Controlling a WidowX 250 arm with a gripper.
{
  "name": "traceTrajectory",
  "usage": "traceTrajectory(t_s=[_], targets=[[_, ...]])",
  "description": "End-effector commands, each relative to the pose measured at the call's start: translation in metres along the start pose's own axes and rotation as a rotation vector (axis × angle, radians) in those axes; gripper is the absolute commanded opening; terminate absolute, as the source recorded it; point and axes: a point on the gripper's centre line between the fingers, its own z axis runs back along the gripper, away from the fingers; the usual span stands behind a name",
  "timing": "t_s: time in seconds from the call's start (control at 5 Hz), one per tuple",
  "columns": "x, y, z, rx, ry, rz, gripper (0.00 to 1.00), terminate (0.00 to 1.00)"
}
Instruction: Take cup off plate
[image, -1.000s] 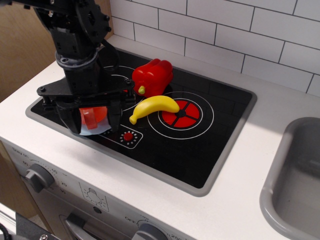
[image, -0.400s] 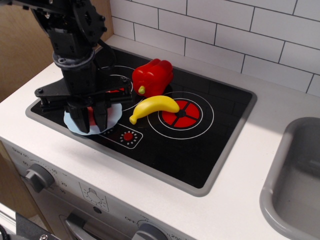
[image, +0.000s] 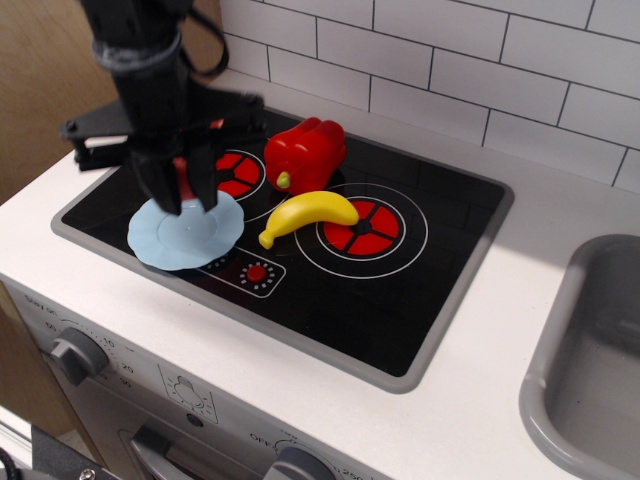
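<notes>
My black gripper (image: 180, 190) hangs above the left side of the stove and is shut on the orange-red cup (image: 184, 176). Only a sliver of the cup shows between the fingers. The cup is lifted clear of the light-blue scalloped plate (image: 186, 232). The plate lies flat and bare on the front-left of the black cooktop, right below the fingertips.
A red bell pepper (image: 305, 152) stands behind a yellow banana (image: 307, 213) in the middle of the cooktop (image: 400, 290). A red burner ring (image: 362, 228) is to the right. A grey sink (image: 590, 350) is at far right. White tiled wall behind; knobs along the front edge.
My gripper closed on the cup and rose straight up, lifting it off the plate. The plate, partly hidden before, now shows almost in full.
</notes>
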Motion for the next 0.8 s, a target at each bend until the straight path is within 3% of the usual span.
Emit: traceTrajectory(t_s=[0.0, 0.2, 0.4, 0.6], targets=[[-0.026, -0.040, 0.011, -0.074, 0.074, -0.244, 0.00, 0.00], [-0.043, -0.059, 0.003, -0.082, 0.112, -0.347, 0.00, 0.00], [-0.056, -0.073, -0.007, -0.119, 0.110, -0.389, 0.00, 0.00], [-0.064, -0.084, -0.020, -0.107, 0.108, -0.483, 0.00, 0.00]])
